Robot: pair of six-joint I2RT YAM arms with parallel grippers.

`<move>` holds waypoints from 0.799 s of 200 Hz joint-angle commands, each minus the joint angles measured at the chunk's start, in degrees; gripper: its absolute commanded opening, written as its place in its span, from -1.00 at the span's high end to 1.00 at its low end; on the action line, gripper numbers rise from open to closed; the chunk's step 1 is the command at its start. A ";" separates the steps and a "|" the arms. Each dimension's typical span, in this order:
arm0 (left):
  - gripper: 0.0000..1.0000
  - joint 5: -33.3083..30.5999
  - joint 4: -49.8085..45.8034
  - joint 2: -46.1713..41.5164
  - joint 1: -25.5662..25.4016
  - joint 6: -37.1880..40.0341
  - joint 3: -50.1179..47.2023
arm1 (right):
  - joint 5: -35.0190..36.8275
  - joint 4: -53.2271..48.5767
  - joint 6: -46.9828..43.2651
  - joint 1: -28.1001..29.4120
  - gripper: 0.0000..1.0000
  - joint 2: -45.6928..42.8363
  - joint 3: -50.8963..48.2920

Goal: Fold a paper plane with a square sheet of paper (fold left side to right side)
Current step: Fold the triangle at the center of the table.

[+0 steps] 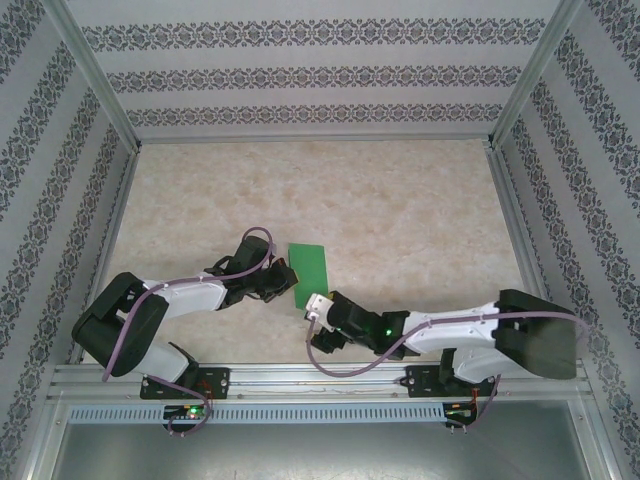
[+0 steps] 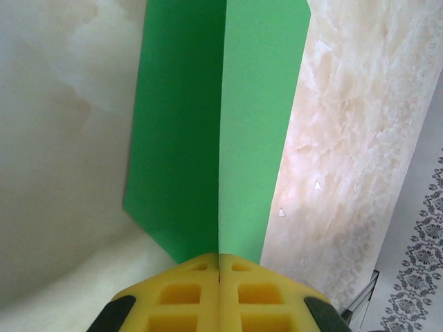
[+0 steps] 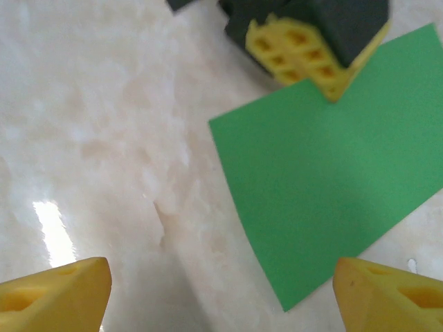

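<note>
- left hand (image 1: 288, 281) clenched on the green sheet (image 1: 308, 265); the pinched edge is hidden between its fingers (image 2: 187, 297).
- one green sheet, mid-tabletop (image 1: 400, 200), between two hands; crease down the middle, layer count unclear; right corner cut off in the right wrist view.
- right hand (image 1: 315, 306) released, jaws wide, clear of the sheet.
</note>
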 commanded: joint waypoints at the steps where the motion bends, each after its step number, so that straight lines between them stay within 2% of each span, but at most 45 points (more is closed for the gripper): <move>1: 1.00 -0.79 -1.11 -1.38 -0.77 -1.09 0.43 | 6.72 2.10 -2.86 0.71 -0.70 3.79 4.59; 19: 1.00 -0.59 -0.98 -1.25 -0.87 -0.99 0.38 | 7.93 2.55 -3.29 0.66 -0.68 7.11 6.96; 87: 1.00 -0.75 -1.20 -1.02 -1.13 -0.94 0.67 | 8.60 4.91 -2.35 0.59 -0.27 12.16 10.74; 139: 1.00 -1.59 -1.84 -0.95 -1.13 -0.53 0.74 | 6.66 4.29 0.65 0.44 0.19 11.72 10.26; 160: 0.95 -1.69 -1.86 -0.94 -1.13 -0.42 0.77 | 5.18 3.95 2.52 0.06 0.47 11.29 9.87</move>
